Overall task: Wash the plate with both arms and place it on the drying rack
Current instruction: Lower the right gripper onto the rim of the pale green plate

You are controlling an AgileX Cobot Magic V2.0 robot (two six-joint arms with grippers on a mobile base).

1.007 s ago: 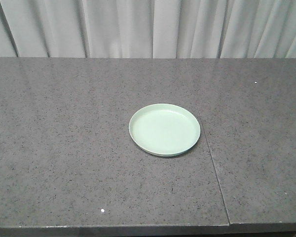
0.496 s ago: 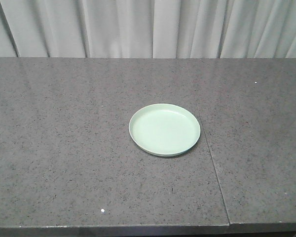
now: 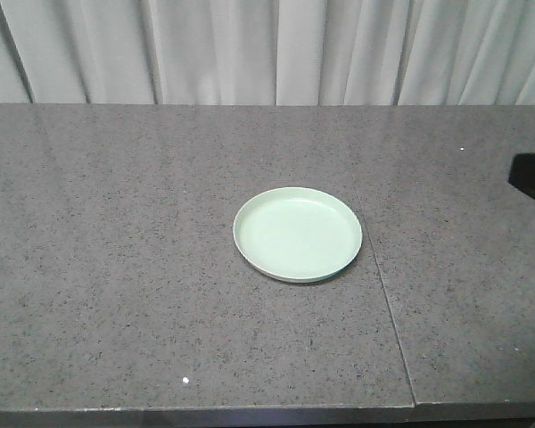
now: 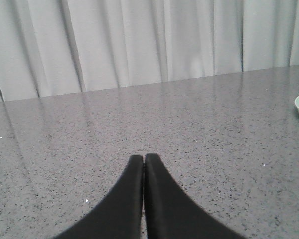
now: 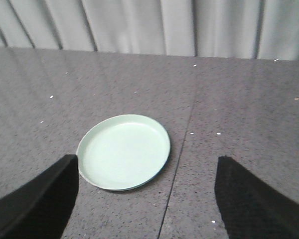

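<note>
Plate (image 3: 298,234) lies flat on the desk (image 3: 116,267), near its middle and apart from both arms. Left fingers (image 4: 134,199) are pressed together with tips touching, gripping nothing, over bare desk; the plate's rim shows well apart at their 2 o'clock. Right fingers (image 5: 40,199) are spread wide, the plate ahead between them, nearer the 9 o'clock one. A seam (image 5: 177,164) runs just beside the plate's 3 o'clock edge. A dark arm end (image 3: 533,178) shows at the front view's 3 o'clock border. Curtain (image 3: 250,45) hangs behind.
</note>
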